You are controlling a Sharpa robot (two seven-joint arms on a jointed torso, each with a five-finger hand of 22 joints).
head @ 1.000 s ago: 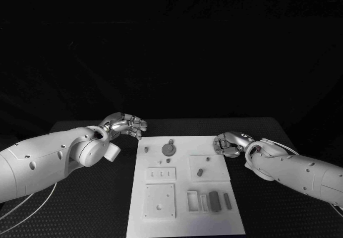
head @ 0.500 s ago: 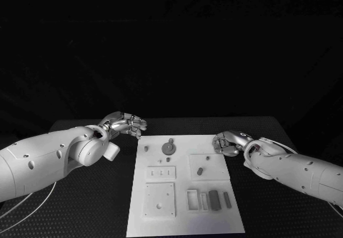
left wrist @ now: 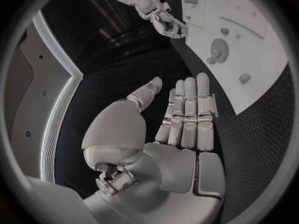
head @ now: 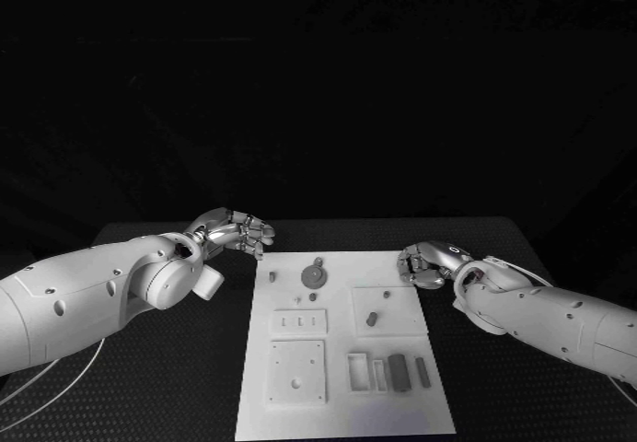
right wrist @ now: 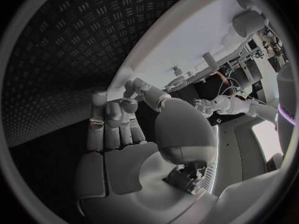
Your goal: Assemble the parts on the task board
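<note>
The white task board (head: 339, 405) lies in the middle of the table. Its far half carries a grey toothed disc (head: 313, 274), a small peg (head: 272, 276) and several small grey pieces. Two dark grey bars (head: 399, 373) stand by a slot block near the front. My left hand (head: 237, 230) hovers at the board's far left corner. Its fingers (left wrist: 190, 109) are straight and side by side, the thumb apart, and it holds nothing. My right hand (head: 425, 264) sits at the board's right edge, fingers (right wrist: 127, 102) curled in with nothing seen inside.
Black ribbed table (head: 173, 368) surrounds the board on both sides. A plate with three slots (head: 300, 322) and a square plate (head: 296, 371) are fixed to the board's left half. The left wrist view shows the disc (left wrist: 219, 49) and my right hand (left wrist: 167, 24).
My left hand's fingertips have hardly moved at the board's far left corner. My right hand has barely shifted along the board's right edge.
</note>
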